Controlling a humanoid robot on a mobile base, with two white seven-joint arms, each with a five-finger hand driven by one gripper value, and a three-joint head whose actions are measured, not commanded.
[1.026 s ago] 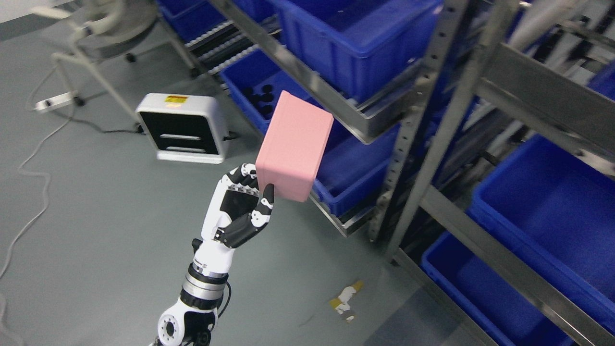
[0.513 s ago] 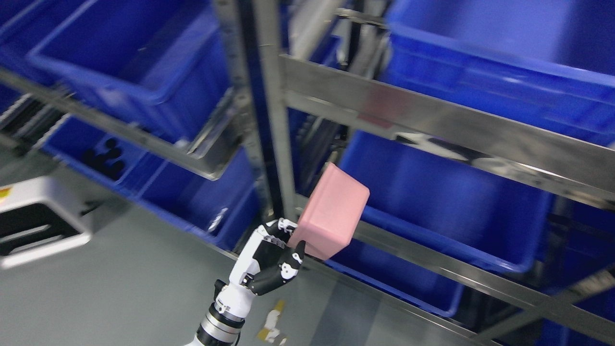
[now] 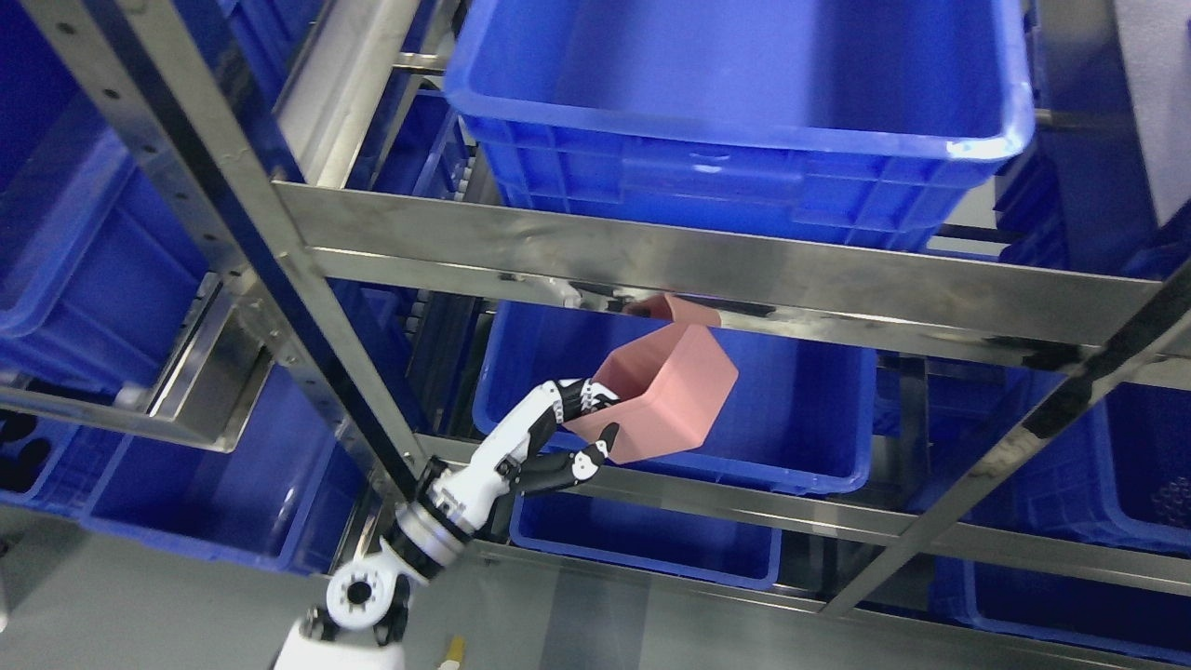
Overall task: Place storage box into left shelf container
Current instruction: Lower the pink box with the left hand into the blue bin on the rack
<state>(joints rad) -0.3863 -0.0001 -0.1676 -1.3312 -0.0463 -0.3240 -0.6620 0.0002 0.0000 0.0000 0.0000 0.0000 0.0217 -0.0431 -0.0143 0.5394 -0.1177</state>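
Pink storage box (image 3: 672,395) hangs in the air, tilted, with its open mouth turned up and to the left, in front of the middle-level blue container (image 3: 819,391) of a steel shelf (image 3: 651,265). Nearest the camera lies grey floor (image 3: 605,623) at the bottom edge, where the left arm (image 3: 409,549) rises (white shell, black joints) past the slanted upright post (image 3: 307,307). The left robot hand (image 3: 568,437) is closed on the box — fingers (image 3: 582,395) hooked over its near rim, the thumb (image 3: 586,462) pressed under its lower side.

The box's top corner sits just below the shelf's horizontal rail, which mirrors a patch of pink; whether they touch cannot be told. Its lower edge is above the container's front rim, and open blue interior shows to the right of it. Farther up, another blue bin (image 3: 744,102) fills the upper level — more bins stand left and right.
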